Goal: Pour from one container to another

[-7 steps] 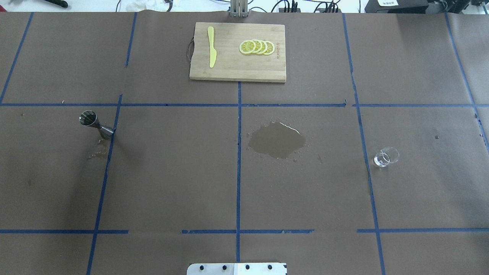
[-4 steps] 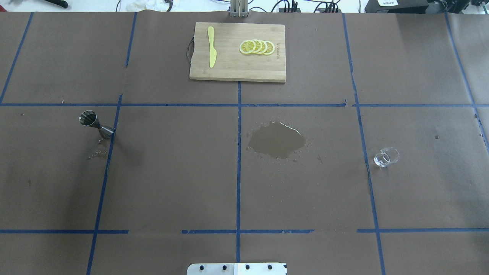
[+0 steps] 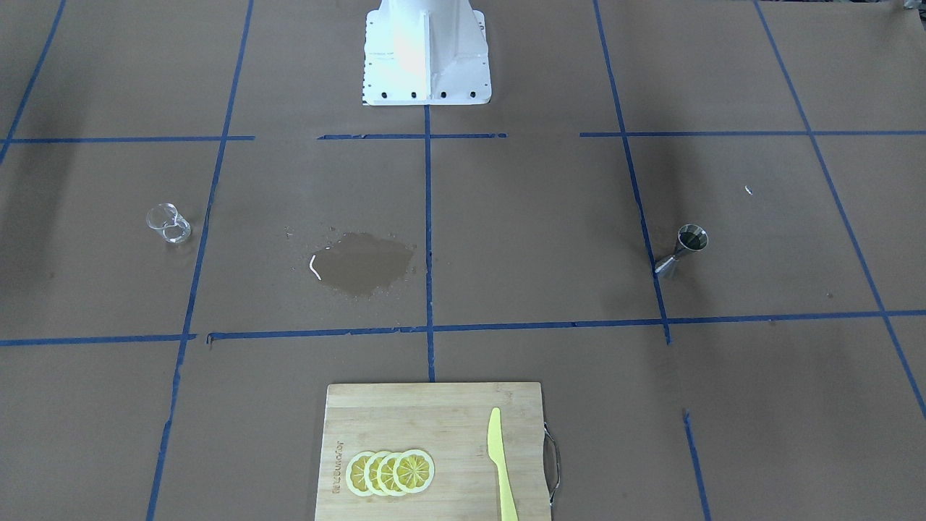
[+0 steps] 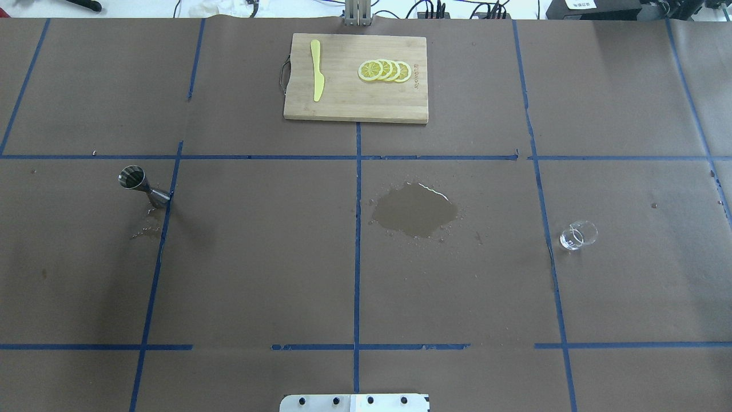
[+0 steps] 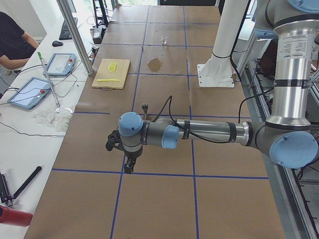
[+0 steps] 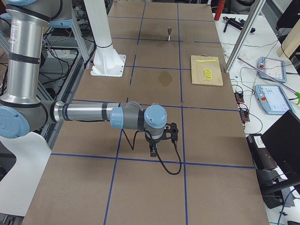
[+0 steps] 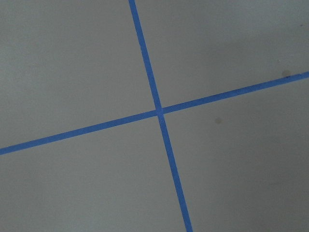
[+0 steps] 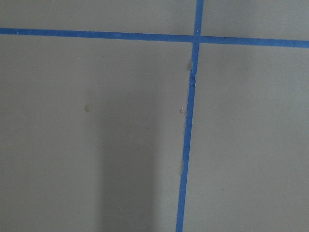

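Observation:
A steel jigger (image 4: 137,184) stands upright on the brown table's left part, also visible as the jigger (image 3: 684,250) in the front-facing view. A small clear glass beaker (image 4: 577,234) stands on the right part. Neither gripper appears in the overhead or front-facing view. In the exterior left view my left gripper (image 5: 127,167) hangs above the table, nearer the camera than the jigger (image 5: 145,107). In the exterior right view my right gripper (image 6: 153,151) points down over the table. I cannot tell whether either one is open or shut. Both wrist views show only paper and blue tape.
A wet spill (image 4: 414,210) darkens the paper right of centre, and smaller drops (image 4: 146,226) lie by the jigger. A wooden cutting board (image 4: 349,109) at the far edge carries lemon slices (image 4: 384,70) and a yellow knife (image 4: 316,70). The robot base (image 3: 425,51) stands at the middle of the near edge.

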Controlling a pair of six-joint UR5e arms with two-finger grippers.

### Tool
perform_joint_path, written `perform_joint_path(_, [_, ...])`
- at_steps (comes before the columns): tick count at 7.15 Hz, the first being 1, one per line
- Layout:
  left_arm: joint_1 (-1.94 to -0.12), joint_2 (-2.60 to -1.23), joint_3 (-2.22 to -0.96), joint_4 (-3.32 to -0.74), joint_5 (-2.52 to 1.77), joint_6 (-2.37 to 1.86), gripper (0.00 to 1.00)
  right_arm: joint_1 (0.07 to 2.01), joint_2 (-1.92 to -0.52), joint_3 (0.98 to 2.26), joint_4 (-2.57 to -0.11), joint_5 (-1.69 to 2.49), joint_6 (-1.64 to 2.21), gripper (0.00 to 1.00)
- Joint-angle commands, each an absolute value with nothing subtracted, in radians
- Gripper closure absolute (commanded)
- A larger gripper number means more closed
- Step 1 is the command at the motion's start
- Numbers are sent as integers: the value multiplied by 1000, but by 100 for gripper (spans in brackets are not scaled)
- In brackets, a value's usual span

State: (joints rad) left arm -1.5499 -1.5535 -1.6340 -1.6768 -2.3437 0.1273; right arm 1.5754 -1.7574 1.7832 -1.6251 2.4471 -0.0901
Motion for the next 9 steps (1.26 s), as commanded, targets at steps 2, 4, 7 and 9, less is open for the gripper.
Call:
perform_joint_path(2, [-1551, -1557, -1635, -1675, -2342, 124, 0, 1614, -1746, 1746, -1566, 2453, -86, 0])
perform_joint_path(4, [-1551, -1557, -1635, -1671, -2344, 120, 0, 1628, -1744, 1746, -1563, 2453, -84, 0])
perform_joint_path(7, [-1551, -1578, -1635, -1680, -2350, -86, 0, 1650, -1744, 1744, -1522, 2450, -80, 0])
perform_joint_path(9, [-1551, -1577, -1637, -1681, -2352, -86, 0, 1651, -1746, 1743, -1456, 2448, 35, 0])
